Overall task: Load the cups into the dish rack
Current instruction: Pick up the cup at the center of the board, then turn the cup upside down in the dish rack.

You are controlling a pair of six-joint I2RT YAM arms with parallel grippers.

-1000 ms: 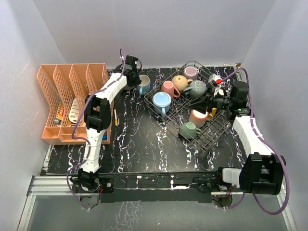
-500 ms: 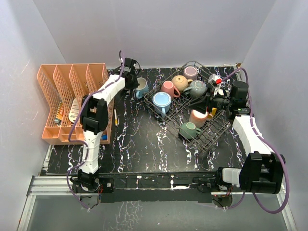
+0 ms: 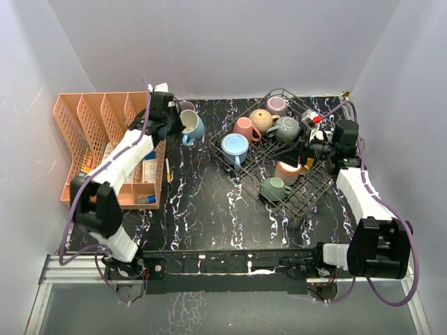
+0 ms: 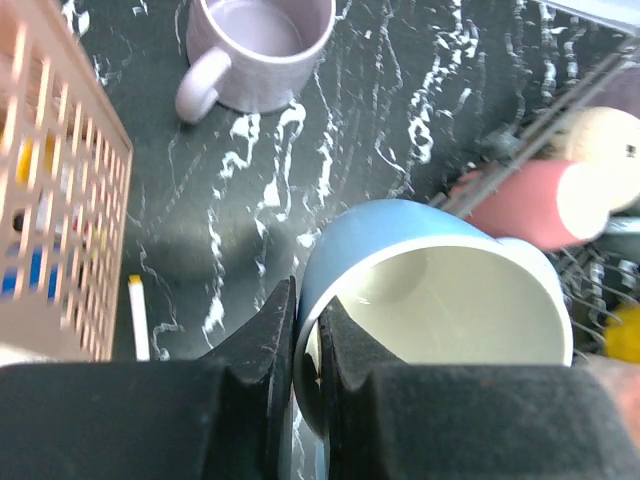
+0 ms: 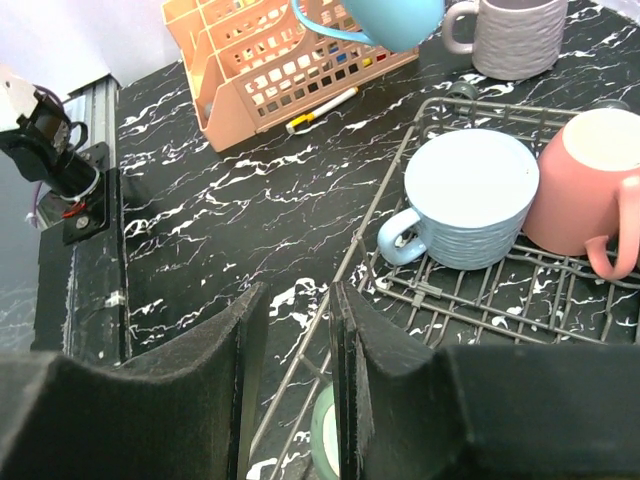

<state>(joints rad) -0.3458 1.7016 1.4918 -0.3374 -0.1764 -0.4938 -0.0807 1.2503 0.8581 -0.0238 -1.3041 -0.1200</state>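
The left fingers [image 4: 268, 345] clamp the wall of the blue mug [image 4: 430, 300], tilted, left of the dish rack [image 3: 316, 192]; the right fingers [image 5: 238, 350] stand slightly apart, empty.

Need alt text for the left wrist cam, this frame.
The left gripper pinches the rim of a blue cup, cream inside, over a black marbled table. A mauve mug stands upright beyond it, an orange organiser on the left, the dish rack with a pink cup on the right.
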